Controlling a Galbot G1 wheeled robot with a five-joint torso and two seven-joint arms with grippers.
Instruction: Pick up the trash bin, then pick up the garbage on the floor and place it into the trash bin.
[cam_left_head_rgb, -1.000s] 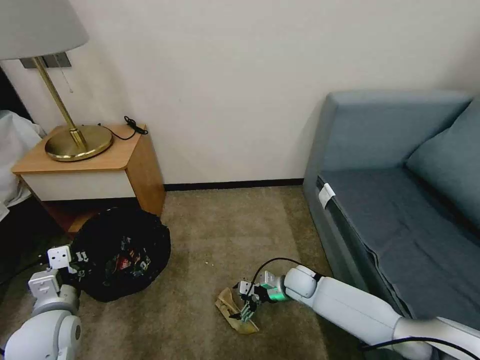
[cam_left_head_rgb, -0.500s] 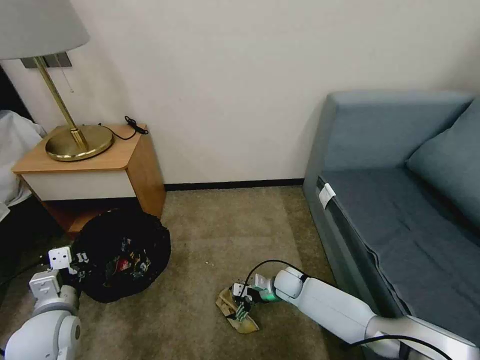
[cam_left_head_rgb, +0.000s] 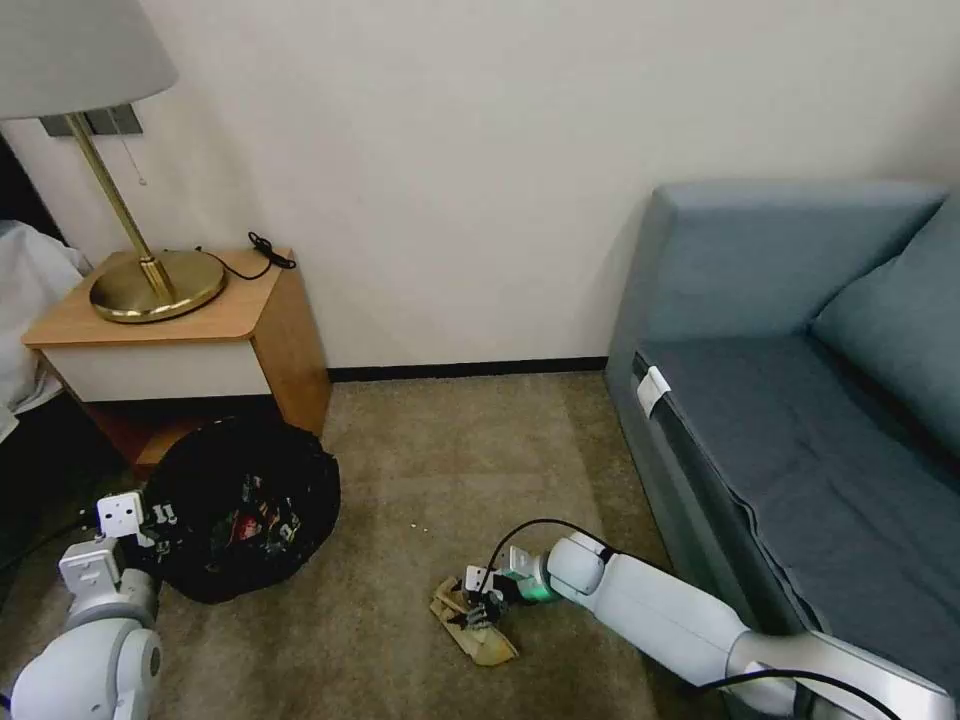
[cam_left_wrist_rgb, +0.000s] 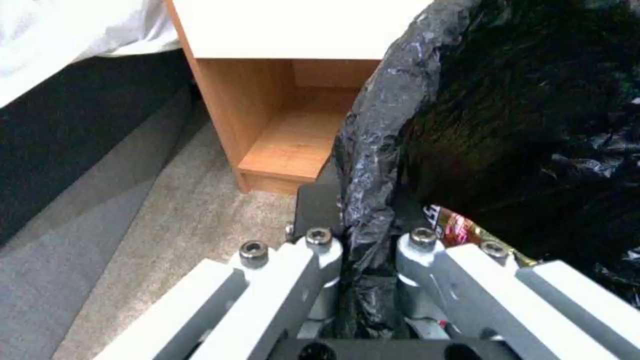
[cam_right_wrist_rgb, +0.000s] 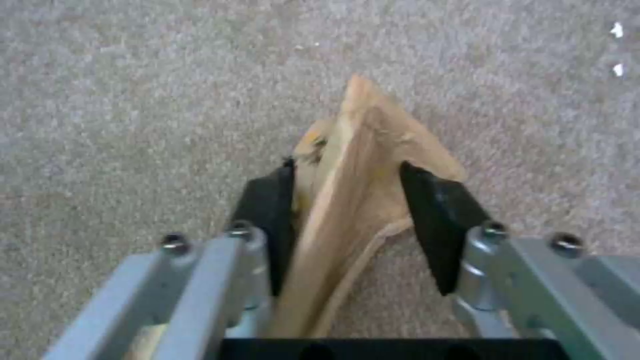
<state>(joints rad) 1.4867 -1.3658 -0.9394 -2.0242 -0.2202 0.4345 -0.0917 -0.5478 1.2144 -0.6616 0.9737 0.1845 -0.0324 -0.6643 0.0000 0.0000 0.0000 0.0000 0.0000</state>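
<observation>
Beige carpet (cam_left_head_rgb: 430, 470), cream wall, wooden nightstand (cam_left_head_rgb: 190, 330) with brass lamp (cam_left_head_rgb: 120, 220), blue-grey sofa (cam_left_head_rgb: 800, 400) at right. Trash bin (cam_left_head_rgb: 240, 505) — black-lined, litter inside, beside the nightstand; left gripper (cam_left_wrist_rgb: 363, 260) clamped on its liner rim. Tan wrapper (cam_left_head_rgb: 472, 625) on the carpet between bin and sofa — right gripper (cam_left_head_rgb: 480, 610) partly open, pads astride its raised fold.

Trash bin (cam_left_head_rgb: 240, 505) before the nightstand (cam_left_head_rgb: 170, 335), left of the wrapper (cam_left_head_rgb: 470, 630); sofa (cam_left_head_rgb: 800, 420) at right.
</observation>
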